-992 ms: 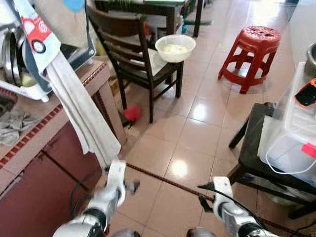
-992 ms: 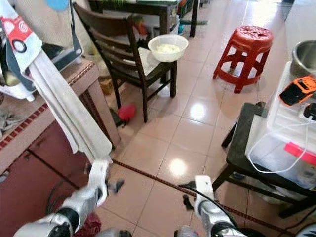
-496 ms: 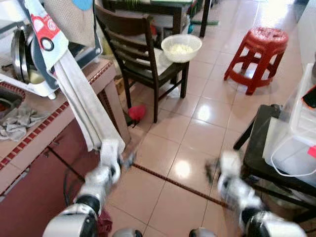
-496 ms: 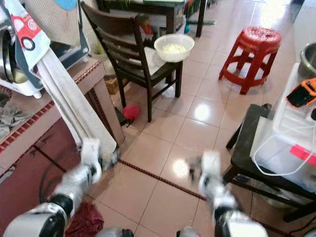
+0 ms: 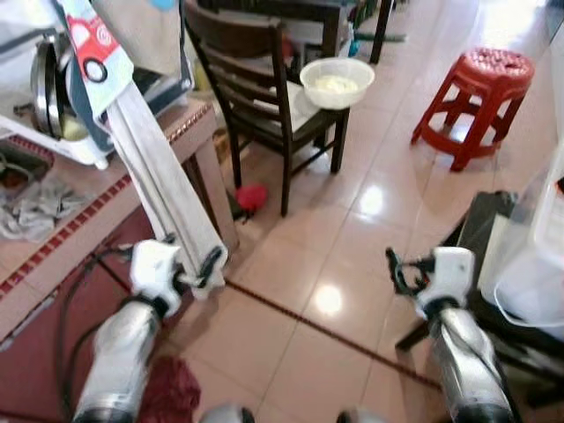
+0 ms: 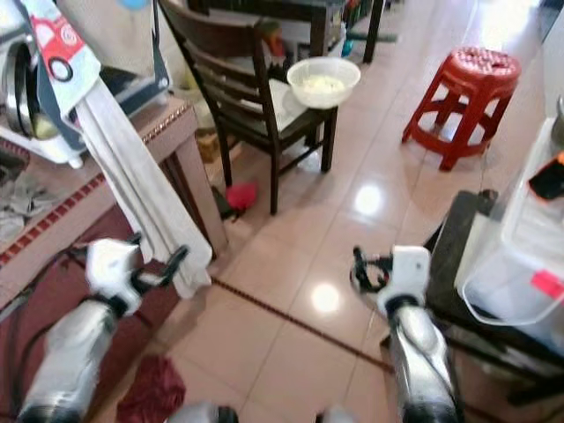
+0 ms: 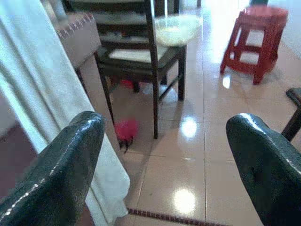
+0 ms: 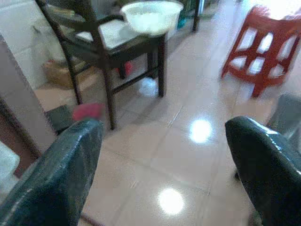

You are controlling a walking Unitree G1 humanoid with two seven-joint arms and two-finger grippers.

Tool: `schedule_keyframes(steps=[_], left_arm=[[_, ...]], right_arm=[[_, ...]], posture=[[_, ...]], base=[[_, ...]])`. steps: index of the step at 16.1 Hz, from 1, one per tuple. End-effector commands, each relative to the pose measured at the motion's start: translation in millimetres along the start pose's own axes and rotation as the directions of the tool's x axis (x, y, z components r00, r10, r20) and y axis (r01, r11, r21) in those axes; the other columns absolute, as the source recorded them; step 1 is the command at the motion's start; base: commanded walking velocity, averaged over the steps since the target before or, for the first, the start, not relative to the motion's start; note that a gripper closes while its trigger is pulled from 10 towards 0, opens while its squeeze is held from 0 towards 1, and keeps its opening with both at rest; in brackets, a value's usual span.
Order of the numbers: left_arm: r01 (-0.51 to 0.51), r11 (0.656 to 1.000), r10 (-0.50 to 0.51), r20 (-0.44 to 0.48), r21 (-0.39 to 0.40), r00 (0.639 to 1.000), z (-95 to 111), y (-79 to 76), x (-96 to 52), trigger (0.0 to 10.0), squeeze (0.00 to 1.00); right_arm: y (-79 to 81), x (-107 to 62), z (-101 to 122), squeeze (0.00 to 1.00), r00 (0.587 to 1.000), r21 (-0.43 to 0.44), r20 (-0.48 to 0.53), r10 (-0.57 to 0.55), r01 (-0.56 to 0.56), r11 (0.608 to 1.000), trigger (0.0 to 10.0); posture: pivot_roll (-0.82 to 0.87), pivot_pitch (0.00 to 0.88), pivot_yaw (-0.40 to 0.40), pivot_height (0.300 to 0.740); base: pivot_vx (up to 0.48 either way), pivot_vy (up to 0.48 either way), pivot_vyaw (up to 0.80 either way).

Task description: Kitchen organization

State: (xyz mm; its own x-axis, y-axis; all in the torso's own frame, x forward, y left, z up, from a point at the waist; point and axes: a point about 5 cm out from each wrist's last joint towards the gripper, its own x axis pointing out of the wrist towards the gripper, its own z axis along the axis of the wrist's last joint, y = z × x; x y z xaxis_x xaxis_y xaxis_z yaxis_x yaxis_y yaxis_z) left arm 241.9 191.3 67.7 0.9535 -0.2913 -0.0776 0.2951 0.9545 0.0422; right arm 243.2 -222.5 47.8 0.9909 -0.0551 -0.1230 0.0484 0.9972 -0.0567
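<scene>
**Helper:** Where are your claws right now?

**Me:** Both raised in front of me over the tiled floor, both with fingers spread apart and nothing held. My left claw (image 5: pixel 210 262) hangs just beside the bottom edge of the white towel (image 5: pixel 167 189) that drapes off the corner of the bench (image 5: pixel 66 233). My right claw (image 5: pixel 397 269) is out over bare floor, well away from the bench and near the dark side table (image 5: pixel 480 233) with the clear plastic box (image 5: pixel 538 256) on it.

**Helper:** And what needs organizing?

**Me:** My guess is the bowl (image 5: pixel 337 82) on the seat of the wooden chair (image 5: pixel 264 97), past the end of the bench. A dish rack (image 5: pixel 48 97) with plates sits on the bench, with a crumpled rag (image 5: pixel 35 207) in front of it, so that looks like where kitchen things belong. I can't be sure that is the target.

**Helper:** How would you go about it?

**Me:** Walk closer first; the chair is well out of reach. I'd keep my left arm clear of the towel so it doesn't snag and drag the rack. There is a red cloth on the floor by the bench leg (image 5: pixel 250 196), so I'd step around that. The bowl holds something pale, so I'd grip the rim and lift level.
</scene>
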Motion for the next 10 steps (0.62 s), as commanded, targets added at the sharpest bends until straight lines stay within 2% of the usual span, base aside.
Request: schedule_keyframes(steps=[1, 2, 3, 4, 5, 6, 8, 10], left_arm=[[-0.048, 0.998, 0.050, 0.043, -0.031, 0.998, 14, 2.8, -4.8, 10.0, 0.00], [-0.084, 0.995, 0.086, 0.040, -0.055, 0.996, 13, 2.9, -13.4, 10.0, 0.00], [-0.128, 0.989, 0.130, 0.024, -0.068, 0.991, 6, 3.9, -20.3, 10.0, 0.00], [-0.193, 0.979, 0.193, -0.013, -0.064, 0.981, -2, 3.4, -29.2, 10.0, 0.00], [-0.205, 0.977, 0.203, -0.037, -0.067, 0.979, -1, 2.6, -32.1, 10.0, 0.00], [-0.217, 0.974, 0.214, -0.052, -0.060, 0.975, 0, 3.6, -32.7, 10.0, 0.00], [-0.198, 0.977, 0.192, -0.076, -0.075, 0.978, 0, 5.0, -25.3, 10.0, 0.00], [-0.165, 0.985, 0.160, -0.083, -0.053, 0.984, 2, -0.4, -18.9, 10.0, 0.00]], right_arm=[[3.3, -6.5, 10, 0.00, 0.999, -0.071, 0.035, -0.009, 0.011, 0.997, 10.0], [4.1, -16.3, 2, 0.00, 0.998, -0.155, -0.058, 0.004, -0.013, 0.988, 10.0], [4.0, -21.4, 0, 0.00, 0.998, -0.161, -0.060, 0.009, -0.018, 0.987, 10.0], [2.8, -27.0, 3, 0.00, 0.999, -0.105, -0.042, -0.009, 0.005, 0.994, 10.0], [4.4, -30.2, 9, 0.00, 1.000, -0.113, -0.023, -0.013, 0.011, 0.994, 10.0], [6.9, -31.2, 14, 0.00, 1.000, -0.125, -0.003, -0.004, 0.004, 0.992, 10.0], [18.8, -27.2, 23, 0.00, 0.999, -0.178, 0.027, 0.042, -0.036, 0.983, 10.0], [22.1, -27.0, 28, 0.00, 0.998, -0.178, 0.031, 0.051, -0.045, 0.983, 10.0]], posture=[[-0.05, 0.000, 0.064, 0.740], [-0.06, 0.000, 0.070, 0.740], [-0.06, 0.000, 0.070, 0.740], [-0.06, 0.000, 0.071, 0.740], [-0.06, 0.000, 0.070, 0.740], [-0.06, 0.000, 0.070, 0.740], [-0.07, 0.000, 0.070, 0.740], [-0.06, 0.000, 0.065, 0.740]], base=[[0.000, 0.000, 0.00], [0.000, 0.000, 0.00], [0.000, 0.000, 0.00], [0.000, 0.000, 0.00], [0.000, 0.000, 0.00], [0.000, 0.000, 0.00], [0.000, 0.000, 0.80], [0.000, 0.000, 0.80]])
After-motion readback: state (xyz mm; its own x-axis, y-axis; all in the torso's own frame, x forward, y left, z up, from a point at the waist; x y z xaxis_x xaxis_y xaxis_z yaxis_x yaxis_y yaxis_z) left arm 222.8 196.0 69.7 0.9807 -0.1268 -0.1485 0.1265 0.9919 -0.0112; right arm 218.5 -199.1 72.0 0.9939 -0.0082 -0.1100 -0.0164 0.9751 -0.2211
